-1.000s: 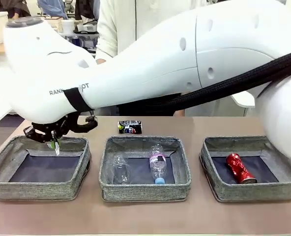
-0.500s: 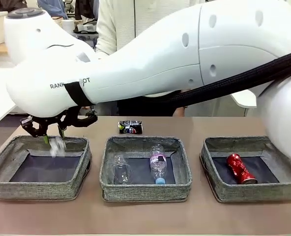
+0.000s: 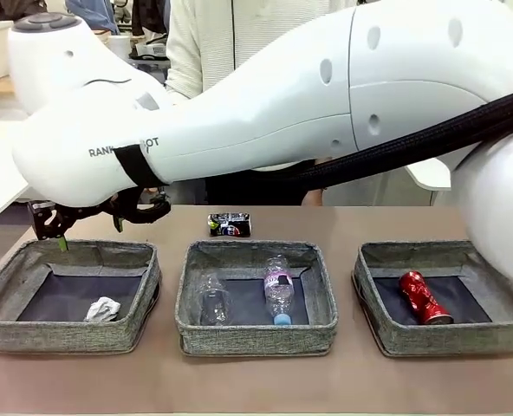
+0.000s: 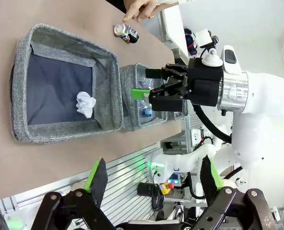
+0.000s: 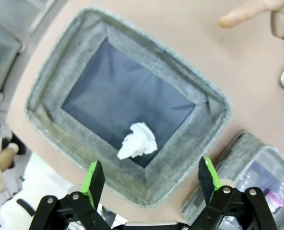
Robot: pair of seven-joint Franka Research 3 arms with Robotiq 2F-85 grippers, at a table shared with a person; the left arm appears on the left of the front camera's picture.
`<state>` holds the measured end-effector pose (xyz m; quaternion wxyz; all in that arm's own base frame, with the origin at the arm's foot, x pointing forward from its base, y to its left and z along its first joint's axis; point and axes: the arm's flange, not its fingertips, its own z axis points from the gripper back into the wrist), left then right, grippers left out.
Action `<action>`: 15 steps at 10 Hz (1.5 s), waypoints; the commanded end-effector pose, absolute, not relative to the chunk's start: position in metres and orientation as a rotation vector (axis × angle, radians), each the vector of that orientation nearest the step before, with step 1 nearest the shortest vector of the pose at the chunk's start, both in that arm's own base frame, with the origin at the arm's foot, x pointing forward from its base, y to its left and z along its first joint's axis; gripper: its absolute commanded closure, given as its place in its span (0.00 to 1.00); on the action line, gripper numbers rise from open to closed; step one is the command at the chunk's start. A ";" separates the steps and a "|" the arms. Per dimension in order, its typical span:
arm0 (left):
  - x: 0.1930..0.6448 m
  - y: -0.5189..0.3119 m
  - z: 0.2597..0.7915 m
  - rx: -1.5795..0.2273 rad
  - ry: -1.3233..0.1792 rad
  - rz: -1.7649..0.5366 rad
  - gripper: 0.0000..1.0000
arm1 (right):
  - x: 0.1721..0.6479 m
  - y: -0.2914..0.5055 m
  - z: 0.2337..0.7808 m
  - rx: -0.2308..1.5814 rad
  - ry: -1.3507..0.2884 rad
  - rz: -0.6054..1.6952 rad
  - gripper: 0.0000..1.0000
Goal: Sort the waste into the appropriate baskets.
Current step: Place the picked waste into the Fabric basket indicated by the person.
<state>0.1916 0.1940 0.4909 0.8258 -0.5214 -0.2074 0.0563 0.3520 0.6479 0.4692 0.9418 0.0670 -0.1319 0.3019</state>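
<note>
My right gripper (image 3: 96,227) hangs open over the back of the left basket (image 3: 66,336), its jaws wide with nothing between them. A crumpled white paper ball (image 3: 103,308) lies on that basket's dark bottom, directly under the gripper (image 5: 150,175) in the right wrist view, where the ball (image 5: 137,140) sits near the front wall. The middle basket (image 3: 256,340) holds a clear bottle (image 3: 211,299) and a blue-capped bottle (image 3: 278,290). A red can (image 3: 424,296) lies in the right basket (image 3: 447,340). A dark can (image 3: 229,224) rests on the table behind the middle basket. My left gripper (image 4: 154,172) stands open off to the side.
A person stands at the far side (image 3: 213,43); one hand (image 5: 247,14) rests on the table near the dark can (image 4: 126,32). My right arm (image 3: 326,95) spans the whole table above the baskets. Bare tabletop (image 3: 256,381) runs along the front.
My right gripper opened and the paper ball fell from it into the left basket. The gripper rose slightly and shifted left. The left gripper stayed open.
</note>
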 end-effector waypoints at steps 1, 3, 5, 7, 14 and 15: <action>0.193 0.193 0.490 -1.113 -0.455 0.111 0.00 | 0.350 0.641 0.471 0.128 -0.318 0.605 0.00; 0.193 0.193 0.490 -1.113 -0.455 0.111 0.00 | 0.347 0.626 0.484 0.131 -0.326 0.585 0.00; 0.193 0.193 0.490 -1.113 -0.455 0.111 0.00 | 0.322 0.539 0.540 0.159 -0.360 0.485 0.00; 0.193 0.193 0.490 -1.113 -0.455 0.111 0.00 | 0.284 0.442 0.567 0.144 -0.364 0.409 0.00; 0.193 0.193 0.490 -1.113 -0.455 0.111 0.00 | 0.262 0.349 0.551 0.198 -0.353 0.290 0.00; 0.193 0.193 0.490 -1.113 -0.455 0.111 0.00 | 0.262 0.349 0.551 0.198 -0.353 0.290 0.00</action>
